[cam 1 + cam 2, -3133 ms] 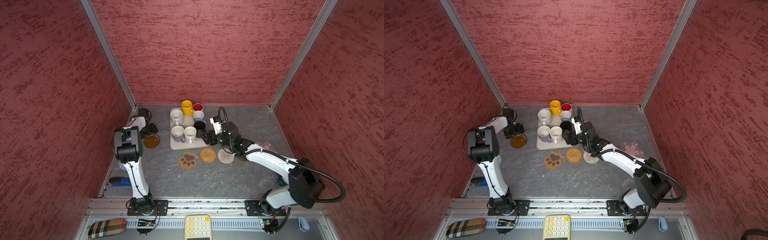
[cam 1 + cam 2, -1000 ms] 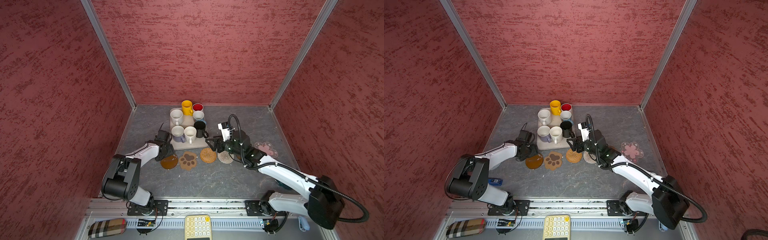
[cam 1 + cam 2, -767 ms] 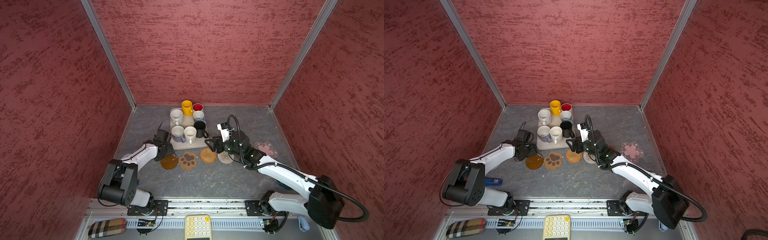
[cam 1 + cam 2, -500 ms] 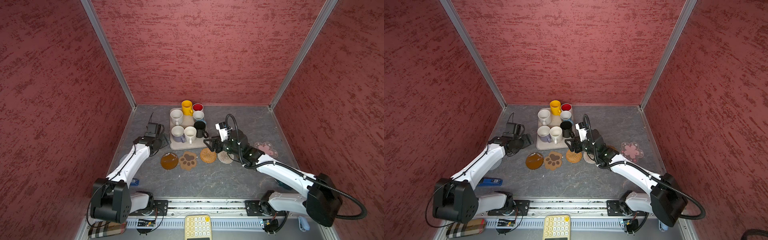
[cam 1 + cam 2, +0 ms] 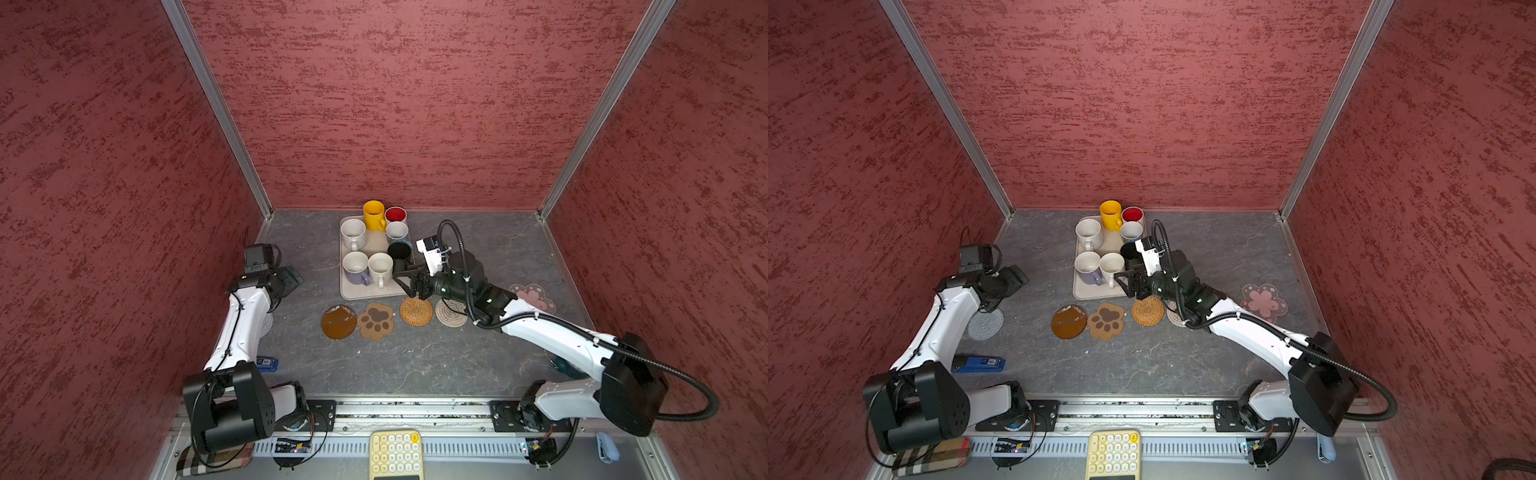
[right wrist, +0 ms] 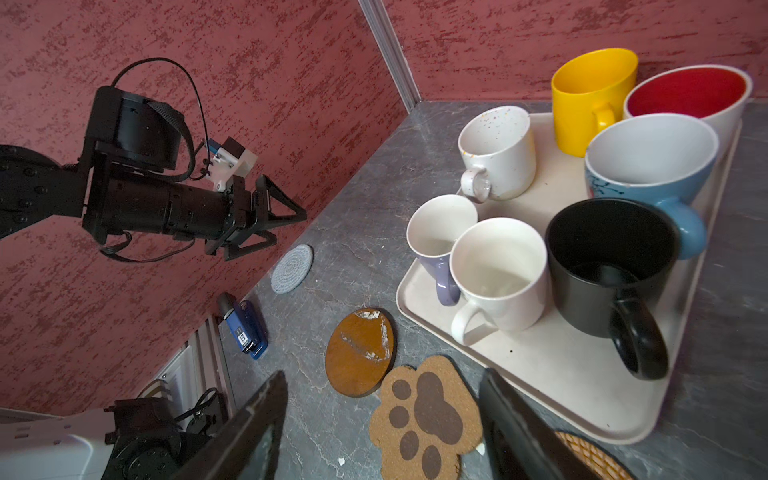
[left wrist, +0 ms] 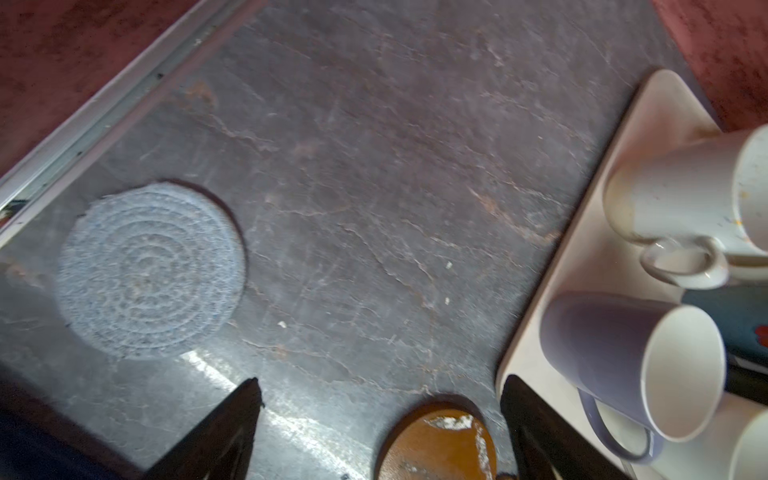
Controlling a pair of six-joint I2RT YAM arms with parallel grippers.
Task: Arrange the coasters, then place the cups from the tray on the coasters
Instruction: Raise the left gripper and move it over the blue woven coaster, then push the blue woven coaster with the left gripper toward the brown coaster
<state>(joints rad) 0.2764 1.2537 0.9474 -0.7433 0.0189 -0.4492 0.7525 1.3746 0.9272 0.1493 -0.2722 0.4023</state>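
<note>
Beside the metal rail (image 7: pixel 104 108) at the foot of the left wall, flat on the grey table (image 7: pixel 374 166), lies the grey woven coaster (image 7: pixel 151 270). It is well apart from the row that we take to be the arrangement: amber disc (image 5: pixel 338 322), paw coaster (image 5: pixel 376 321), tan rattan round (image 5: pixel 416 311) and whitish woven round (image 5: pixel 451 313), side by side just in front of the tray (image 5: pixel 353 296). We judge the grey piece light, thin and limp (a crocheted mat, not a stiff board). It looks unbreakable but awkward, since it hugs the table and offers no raised lip. The sensible hold is a pinch on its rim at the side facing the open table, one finger slid under the edge; it may droop or fold once lifted. The left gripper (image 6: pixel 286 226) hangs raised above the table, its jaws spread wide with nothing between them. In the left wrist view the coaster sits off to one side of the gap, not under it, so the jaws would need to be brought over the rim and lowered. The right gripper (image 5: pixel 405 282), likewise agape and empty, hovers at the tray's near corner, close to the black mug (image 6: pixel 611 257) and the rattan round. All seven cups (image 6: pixel 498 274) stand on the tray. The pink flower coaster (image 5: pixel 1264 301) lies alone towards the right wall.
</note>
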